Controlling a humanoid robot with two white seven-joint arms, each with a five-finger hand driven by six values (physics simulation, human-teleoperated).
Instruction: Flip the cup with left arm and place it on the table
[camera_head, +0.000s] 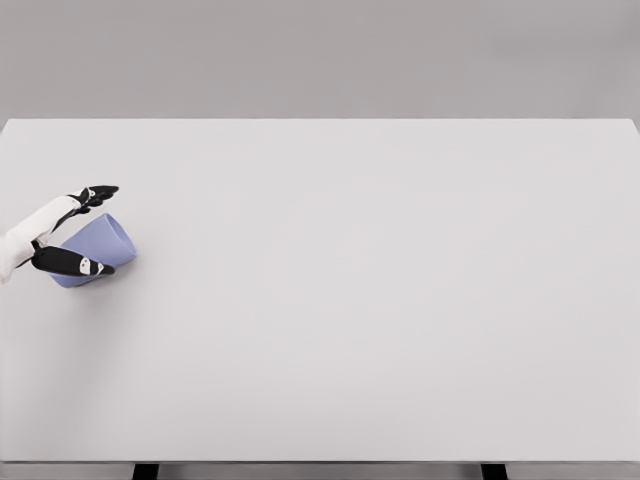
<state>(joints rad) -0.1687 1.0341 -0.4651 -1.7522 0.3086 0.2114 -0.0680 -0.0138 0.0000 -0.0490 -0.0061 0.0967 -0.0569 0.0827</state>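
While left hand (75, 232) clasps the tilted lavender plastic cup (98, 248) far left, rotate slowly, settling base flat on white table (380, 300).

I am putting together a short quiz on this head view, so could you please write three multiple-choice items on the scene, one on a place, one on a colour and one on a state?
1. Where on the white table is the cup?
A. near the left edge
B. at the centre
C. at the far right corner

2. What colour is the cup?
A. red
B. light purple-blue
C. green

3. How does the cup stand?
A. upright on its base
B. upside down on its rim
C. tilted on its side between the fingers of the left hand

Answers:
1 A, as the cup sits far left in the picture.
2 B, as its wall shows lavender blue.
3 C, as black fingers lie above and below the slanted cup.
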